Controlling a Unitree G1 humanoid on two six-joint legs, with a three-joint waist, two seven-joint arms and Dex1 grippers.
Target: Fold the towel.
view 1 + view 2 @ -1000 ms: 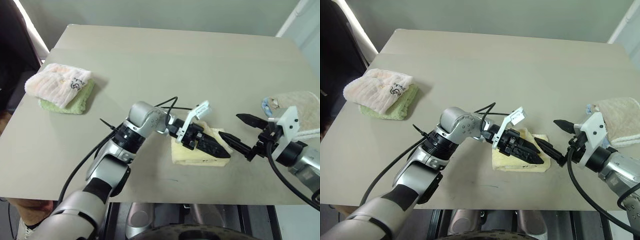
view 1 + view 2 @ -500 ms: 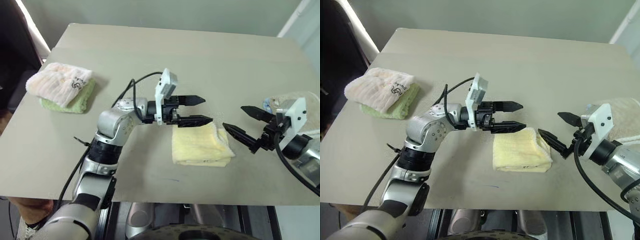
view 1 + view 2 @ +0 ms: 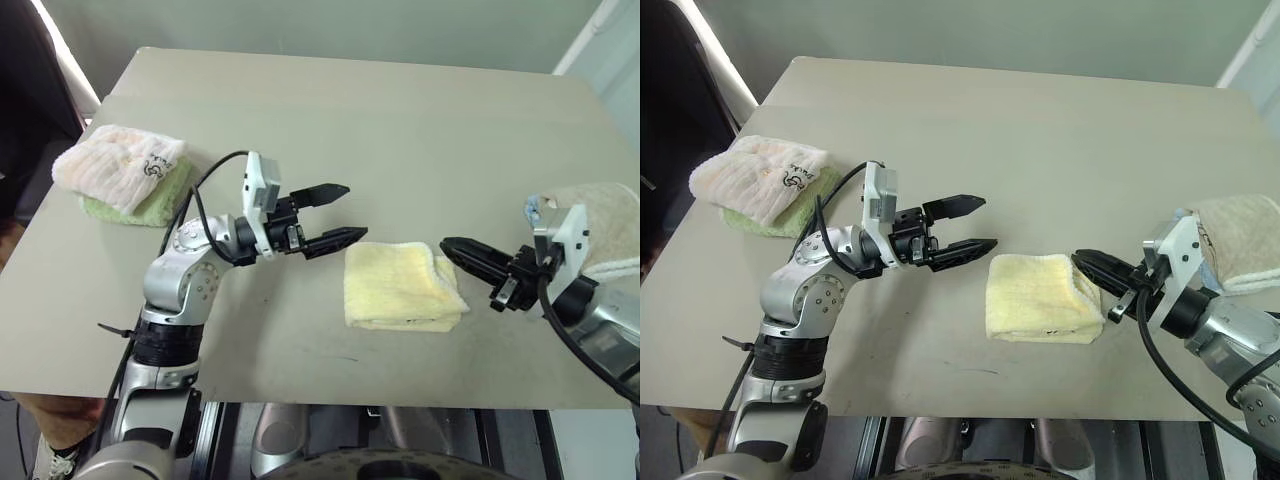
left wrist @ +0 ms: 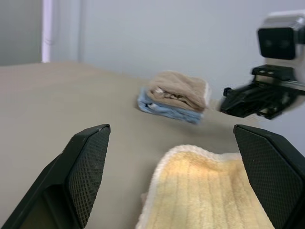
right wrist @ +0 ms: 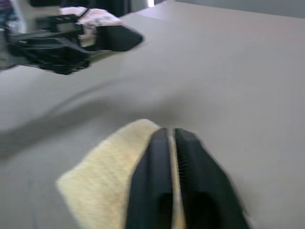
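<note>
The towel [image 3: 400, 288] is pale yellow and lies folded into a small rectangle near the table's front edge; it also appears in the left wrist view [image 4: 209, 195] and the right wrist view [image 5: 105, 186]. My left gripper [image 3: 355, 210] hovers just left of it, pointing toward it, open with nothing between its fingers [image 4: 86, 167]. From the right, my right gripper [image 3: 447, 244] points at the towel's far right corner with its fingers [image 5: 190, 186] shut together. I cannot tell whether its tip touches the cloth.
A pink-white towel on a green cloth [image 3: 125, 175] sits at the table's left edge. At the right edge a beige towel lies on a light blue cloth [image 3: 600, 225]. The tan table [image 3: 400, 110] stretches bare behind the towel.
My left gripper lifted off the towel and drew back to the left, staying open and rolling at the wrist. My right gripper snapped shut at the towel's right corner.
</note>
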